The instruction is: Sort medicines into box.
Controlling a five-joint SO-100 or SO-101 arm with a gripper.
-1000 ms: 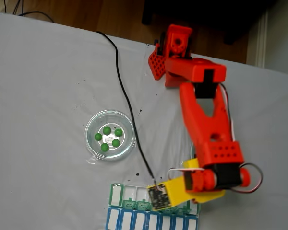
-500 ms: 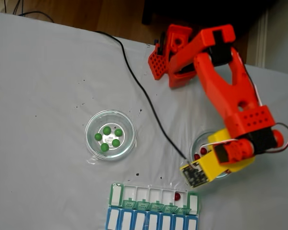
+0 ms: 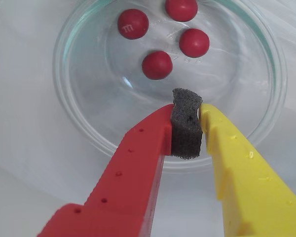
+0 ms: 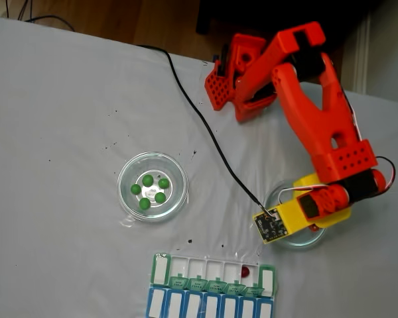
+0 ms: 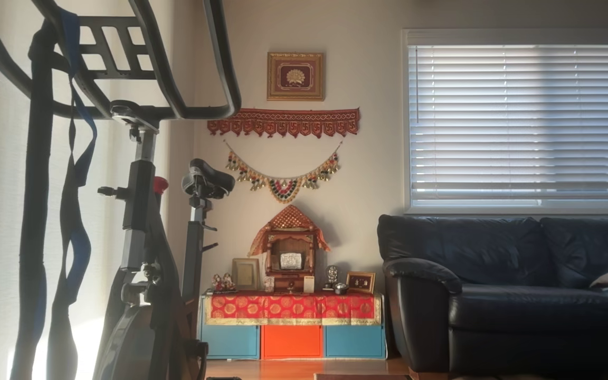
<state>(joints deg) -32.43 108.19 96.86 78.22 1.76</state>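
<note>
Tool (image 3: pixel 186 129) closed: red finger and yellow finger pressed together on the grey foam pad at the tip, no ball between them. In the wrist view it hangs over the near rim of a clear glass dish (image 3: pixel 84 133). Four red balls (image 3: pixel 157 64) lie loose in the far half of that dish, well apart from the fingertips.

Fixed view: arm (image 4: pixel 318 119) reaches from its base at the far edge of the desk (image 4: pixel 60 112) to the right-hand dish (image 4: pixel 292 240), which the yellow wrist section mostly covers. A second glass dish (image 4: pixel 127 193) sits to the left, well apart, with five green balls (image 4: pixel 148 180) clustered at its centre.

Box (image 4: pixel 160 267), green-and-white row, lies at the near edge of the desk, between the two dishes. Lids stand open. One red ball (image 4: pixel 245 271) rests in a compartment toward the right end of the row; other compartments look empty. A blue-and-white row (image 4: pixel 186 306) adjoins it on the near side.

Black cable (image 4: pixel 192 109) runs from the far left across the desk to the wrist.
</note>
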